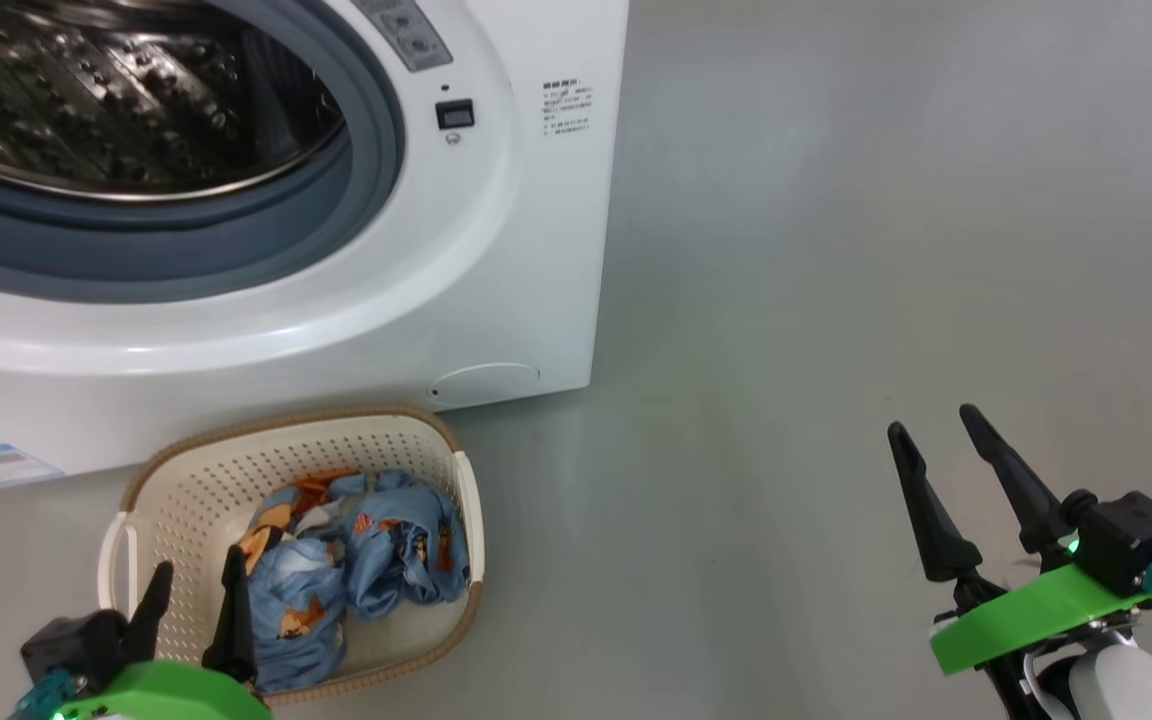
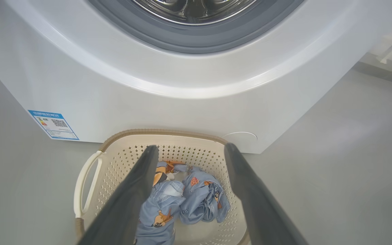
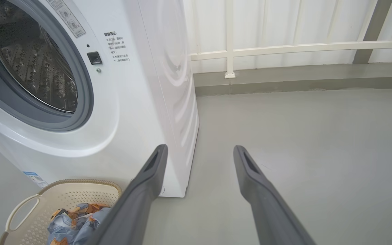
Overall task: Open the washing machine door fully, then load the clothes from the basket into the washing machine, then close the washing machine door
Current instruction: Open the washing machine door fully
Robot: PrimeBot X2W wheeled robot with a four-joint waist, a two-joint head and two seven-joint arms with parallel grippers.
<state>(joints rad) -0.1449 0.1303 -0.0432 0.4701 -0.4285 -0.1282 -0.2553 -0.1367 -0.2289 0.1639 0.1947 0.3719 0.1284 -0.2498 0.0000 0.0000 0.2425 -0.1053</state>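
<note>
At seven o'clock, under the open washing machine (image 1: 496, 250), the left tool (image 1: 199, 560) is hovering wide open and empty over the clothes (image 1: 356, 560) in the basket (image 1: 286, 425); loading is likely beginning, calling for a downward pinch.

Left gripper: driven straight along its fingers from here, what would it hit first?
Probably the washing machine's white front, below the door opening; depth is unclear, so possibly the basket's far wall instead.
</note>
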